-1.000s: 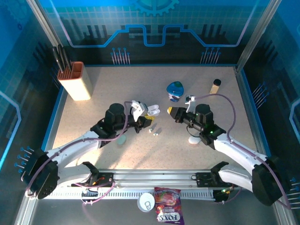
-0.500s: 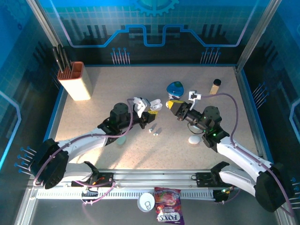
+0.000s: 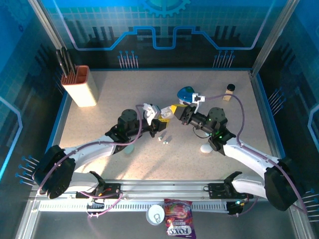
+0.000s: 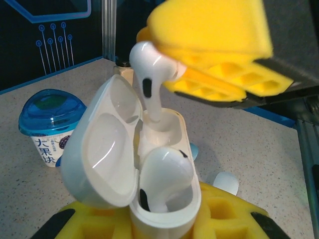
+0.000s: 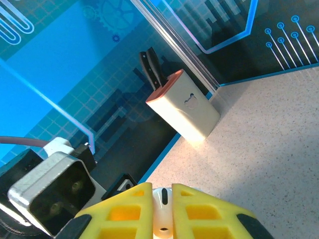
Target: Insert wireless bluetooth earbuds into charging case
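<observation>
Lab test cell: circuit-print walls (image 3: 159, 45), aluminium frame (image 3: 273, 35)

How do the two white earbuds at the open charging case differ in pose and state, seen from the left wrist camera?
The upper earbud is pinched by the right tool; the lower earbud is touched by no tool. The upper earbud stands high, just its stem reaching into the far slot of the case; the lower earbud sits deeper in the near slot. Both are white, glossy and stemmed.

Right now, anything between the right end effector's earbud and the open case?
Nothing: left wrist view shows held earbud with stem inside open case, free slot.
</observation>
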